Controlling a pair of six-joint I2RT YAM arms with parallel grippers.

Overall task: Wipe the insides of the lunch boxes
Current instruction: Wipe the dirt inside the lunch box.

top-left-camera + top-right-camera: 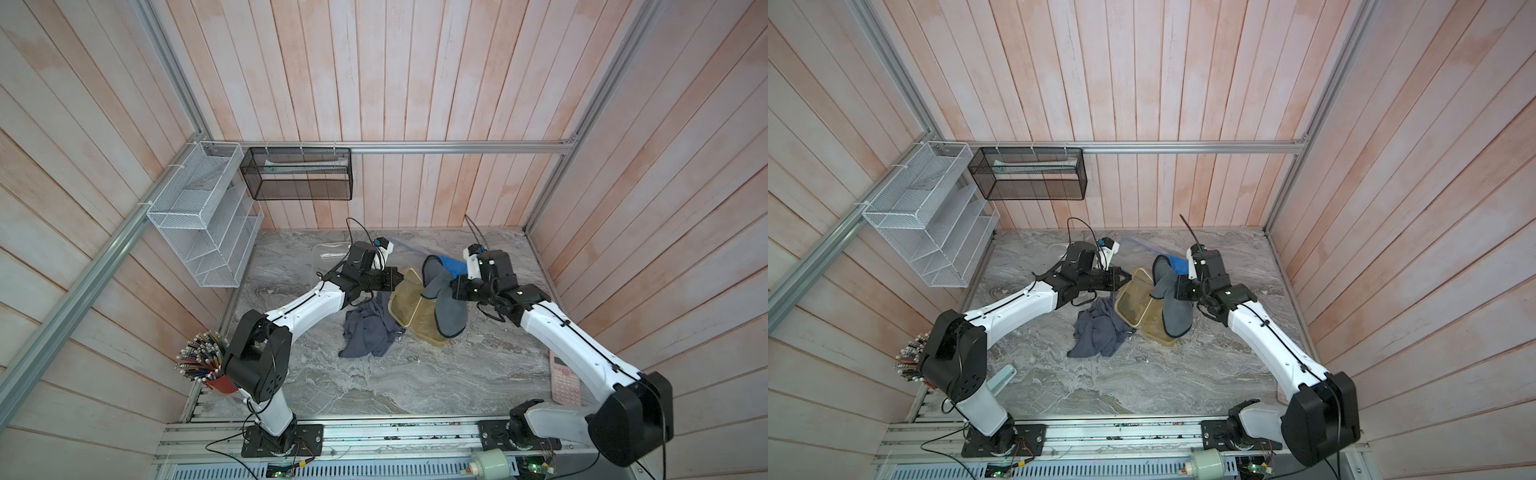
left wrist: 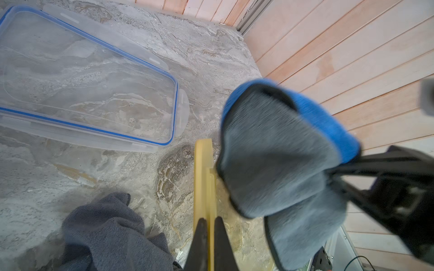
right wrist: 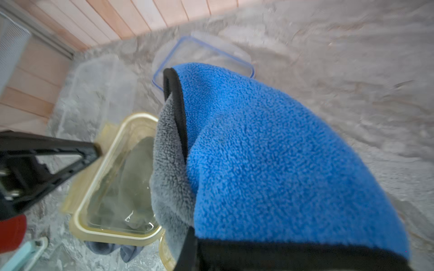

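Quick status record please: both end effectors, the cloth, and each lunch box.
left end effector: shut on amber lunch box rim
right end effector: shut on blue-grey cloth
blue-grey cloth: hangs over the amber lunch box
clear lunch box: open, untouched, at the back
dark towel: crumpled on table beside amber lunch box

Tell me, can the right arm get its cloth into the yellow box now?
Probably yes: the right gripper holds the blue cloth right at the yellow box, whose top is open, and the left gripper only pinches the rim on the opposite side.
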